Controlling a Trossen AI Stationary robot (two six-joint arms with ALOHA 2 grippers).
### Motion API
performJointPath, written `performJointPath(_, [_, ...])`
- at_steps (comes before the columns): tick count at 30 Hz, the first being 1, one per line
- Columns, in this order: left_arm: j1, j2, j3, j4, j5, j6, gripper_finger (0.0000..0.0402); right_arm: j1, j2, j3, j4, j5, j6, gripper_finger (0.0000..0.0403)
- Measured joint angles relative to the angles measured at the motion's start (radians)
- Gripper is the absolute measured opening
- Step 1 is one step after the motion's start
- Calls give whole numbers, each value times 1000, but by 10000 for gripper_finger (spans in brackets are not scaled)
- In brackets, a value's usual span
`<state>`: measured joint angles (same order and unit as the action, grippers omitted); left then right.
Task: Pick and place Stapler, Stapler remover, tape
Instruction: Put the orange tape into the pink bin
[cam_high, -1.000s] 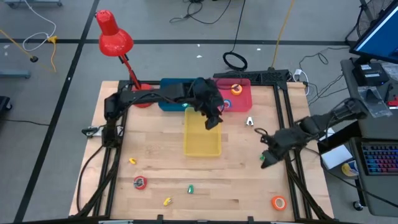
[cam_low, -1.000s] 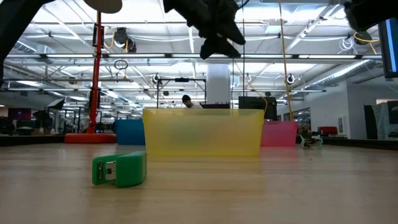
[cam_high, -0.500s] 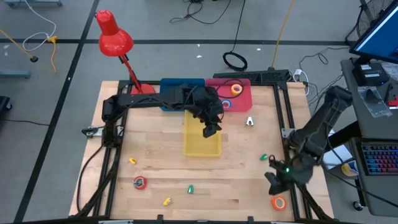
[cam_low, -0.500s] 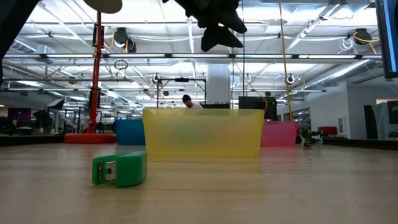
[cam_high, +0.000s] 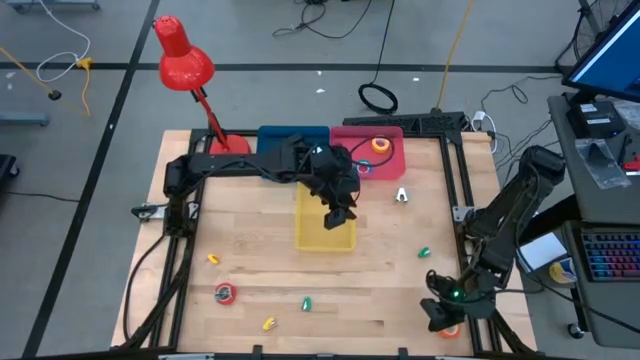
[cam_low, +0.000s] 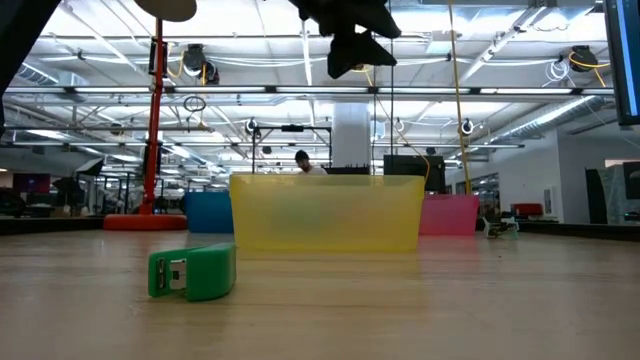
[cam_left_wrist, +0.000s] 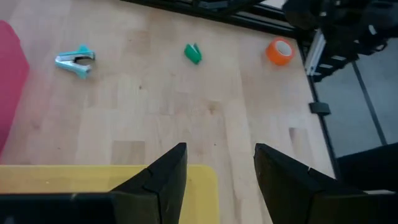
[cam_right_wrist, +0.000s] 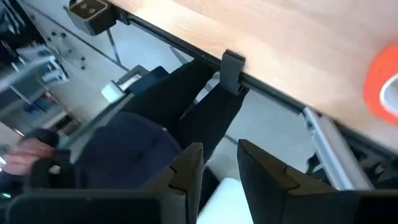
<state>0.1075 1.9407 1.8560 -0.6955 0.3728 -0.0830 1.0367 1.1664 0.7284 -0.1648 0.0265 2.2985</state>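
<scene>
Your right claw (cam_high: 437, 316), fingers slightly apart and empty, hangs by the orange tape (cam_high: 449, 326) at the bench's (cam_high: 250, 250) near-right corner, seemingly lining up a grab. Your left claw (cam_high: 336, 216), apart and empty, hovers over the yellow bin (cam_high: 325, 236); a remover (cam_left_wrist: 74, 60) lies beyond.

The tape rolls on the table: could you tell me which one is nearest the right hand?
The orange tape roll at the table's front right corner, right by the right hand; the red roll lies far left.
</scene>
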Motion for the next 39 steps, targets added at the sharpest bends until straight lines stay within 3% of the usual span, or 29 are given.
performJointPath(6, [-24, -24, 0, -21, -3, -4, 189, 0, -2, 1, -170, -15, -145, 93])
performJointPath(18, [-84, -74, 0, -31, -65, -62, 189, -1, -2, 1, -408, -240, -510, 93])
performJointPath(29, [-145, -82, 0, 25, -127, -114, 189, -1, -2, 1, -508, -238, -768, 93])
performJointPath(39, [-193, -81, 0, 161, -193, -112, 189, -1, -2, 1, -490, -203, -827, 93])
